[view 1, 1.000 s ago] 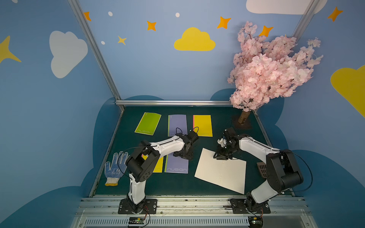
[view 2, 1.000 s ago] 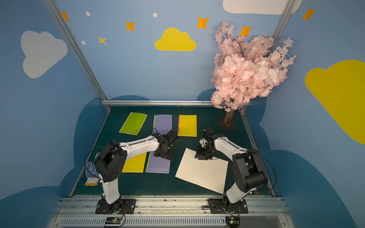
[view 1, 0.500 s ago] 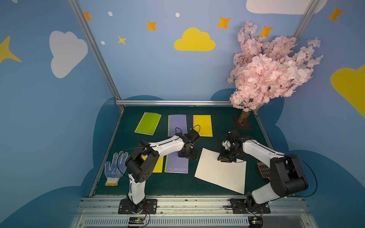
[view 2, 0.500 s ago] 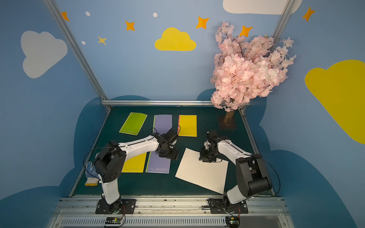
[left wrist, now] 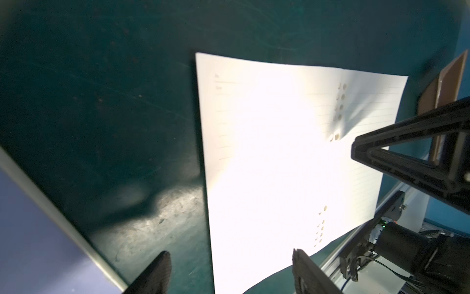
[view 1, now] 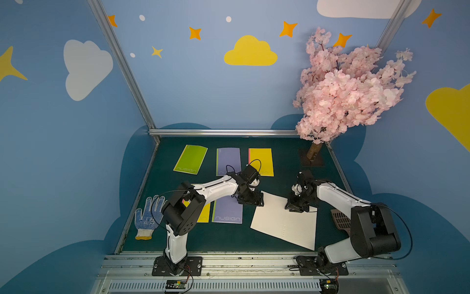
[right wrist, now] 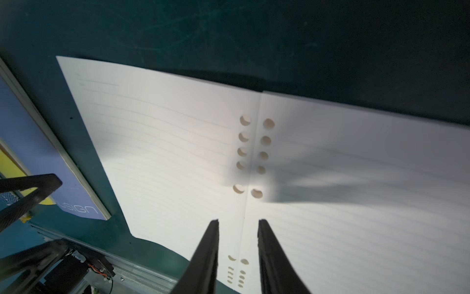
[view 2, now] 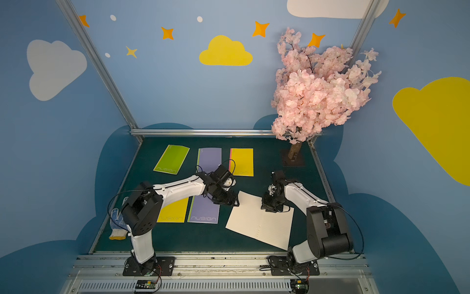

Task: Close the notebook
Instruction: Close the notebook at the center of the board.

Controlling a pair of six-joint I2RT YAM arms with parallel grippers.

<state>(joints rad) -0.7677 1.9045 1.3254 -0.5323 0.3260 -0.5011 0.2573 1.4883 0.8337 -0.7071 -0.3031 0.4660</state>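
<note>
Two hands, both empty, over the notebook (view 1: 284,224), which lies open flat on the counter (view 1: 229,239): left hand (left wrist: 230,254) spread wide astride its left edge, right hand (right wrist: 238,221) barely parted above the spine. Likely step: catching the left leaf; next, pinch that edge and fold it across.

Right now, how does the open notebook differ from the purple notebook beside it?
The open notebook lies spread, white lined pages and punched holes up; the purple notebook is shut, lettered cover up. The open notebook sits skewed to the front edge; the purple notebook lies nearly square to it. Spread, the open notebook covers more table than the purple notebook. Both lie flat on the green table.
</note>
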